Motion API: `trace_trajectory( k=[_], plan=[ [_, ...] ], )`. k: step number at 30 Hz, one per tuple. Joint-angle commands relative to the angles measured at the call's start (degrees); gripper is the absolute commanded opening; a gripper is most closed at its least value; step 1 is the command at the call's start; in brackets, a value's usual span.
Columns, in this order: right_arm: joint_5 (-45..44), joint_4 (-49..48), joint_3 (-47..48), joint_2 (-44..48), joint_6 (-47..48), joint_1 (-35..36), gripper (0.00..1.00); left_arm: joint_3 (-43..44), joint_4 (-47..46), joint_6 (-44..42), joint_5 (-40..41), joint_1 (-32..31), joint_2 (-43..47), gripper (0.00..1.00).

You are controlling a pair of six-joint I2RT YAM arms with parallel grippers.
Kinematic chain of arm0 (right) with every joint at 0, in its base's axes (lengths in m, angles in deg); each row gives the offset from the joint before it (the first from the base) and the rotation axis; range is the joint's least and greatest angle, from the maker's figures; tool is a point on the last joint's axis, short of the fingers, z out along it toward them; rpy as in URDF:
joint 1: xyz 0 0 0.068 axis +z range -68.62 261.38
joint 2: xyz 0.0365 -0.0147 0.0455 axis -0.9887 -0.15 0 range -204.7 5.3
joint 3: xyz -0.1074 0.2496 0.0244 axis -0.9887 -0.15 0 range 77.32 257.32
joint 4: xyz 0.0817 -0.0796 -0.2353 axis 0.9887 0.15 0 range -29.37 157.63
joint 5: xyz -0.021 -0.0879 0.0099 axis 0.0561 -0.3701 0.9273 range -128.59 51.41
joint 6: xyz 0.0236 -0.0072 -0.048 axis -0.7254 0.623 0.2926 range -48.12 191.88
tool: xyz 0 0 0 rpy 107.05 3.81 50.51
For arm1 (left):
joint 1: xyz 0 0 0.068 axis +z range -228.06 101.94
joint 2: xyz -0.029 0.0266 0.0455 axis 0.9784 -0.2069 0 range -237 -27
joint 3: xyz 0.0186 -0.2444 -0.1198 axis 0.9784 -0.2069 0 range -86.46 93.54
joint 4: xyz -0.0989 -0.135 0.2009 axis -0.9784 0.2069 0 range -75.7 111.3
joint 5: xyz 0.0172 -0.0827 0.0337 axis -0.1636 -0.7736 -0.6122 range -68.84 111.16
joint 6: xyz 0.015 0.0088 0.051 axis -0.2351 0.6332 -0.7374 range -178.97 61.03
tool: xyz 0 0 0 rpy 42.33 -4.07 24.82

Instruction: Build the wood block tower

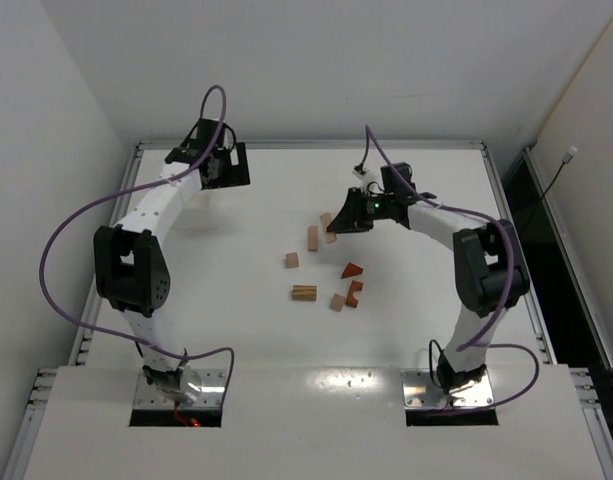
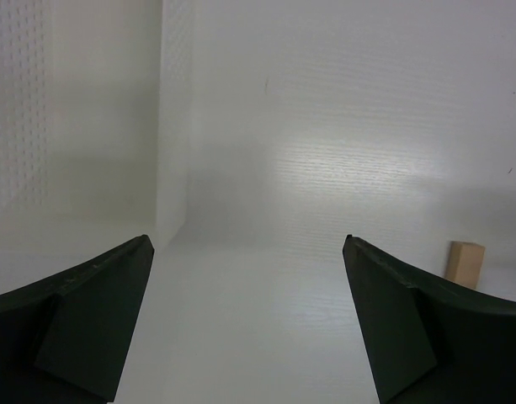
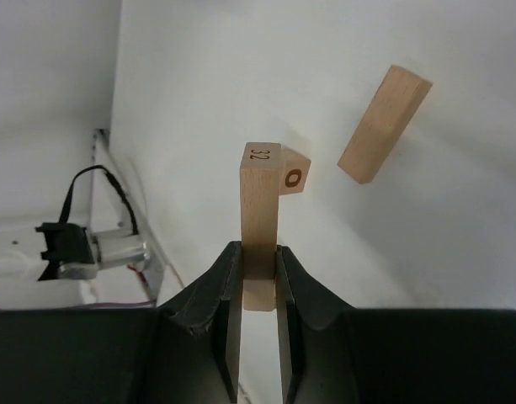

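My right gripper (image 3: 259,261) is shut on a tan wooden bar (image 3: 259,210) marked "32" and holds it on end; in the top view the gripper (image 1: 338,224) is at mid-table. A small tan block (image 3: 295,177) marked "O" sits just behind the bar. Another tan bar (image 3: 384,124) lies beyond, also seen from above (image 1: 313,237). Loose blocks lie on the table: a tan cube (image 1: 292,260), a striped tan bar (image 1: 304,293), a reddish wedge (image 1: 352,270), a reddish arch piece (image 1: 355,291) and a small tan block (image 1: 338,302). No stacked tower shows. My left gripper (image 1: 222,166) is open and empty at the back left.
The white table (image 1: 236,330) has a raised metal rim (image 1: 306,145) along its back edge and walls close behind. The left wrist view shows one tan block (image 2: 465,262) on bare white table to the right of the open fingers (image 2: 98,311).
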State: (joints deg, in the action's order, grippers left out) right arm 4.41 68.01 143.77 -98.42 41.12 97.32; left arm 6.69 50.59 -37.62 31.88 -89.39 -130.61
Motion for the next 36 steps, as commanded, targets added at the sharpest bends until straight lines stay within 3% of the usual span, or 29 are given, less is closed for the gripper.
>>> trace_trajectory(
  k=[1, 17, 36],
  plan=[
    [11.0, -8.5, -1.7, -3.6, -4.7, -1.3, 0.00, 1.8, -1.7, -2.2, -5.1, 2.1, 0.9, 0.94],
    [9.1, -8.2, 5.0, -17.9, -8.6, -2.9, 0.00, -0.2, -1.7, -3.8, -4.4, 2.6, 1.9, 0.94],
    [2.6, -5.0, 9.9, -23.9, -9.8, -2.4, 0.00, 0.3, -1.7, -3.8, -3.9, 2.6, -0.2, 0.94]
  ],
)
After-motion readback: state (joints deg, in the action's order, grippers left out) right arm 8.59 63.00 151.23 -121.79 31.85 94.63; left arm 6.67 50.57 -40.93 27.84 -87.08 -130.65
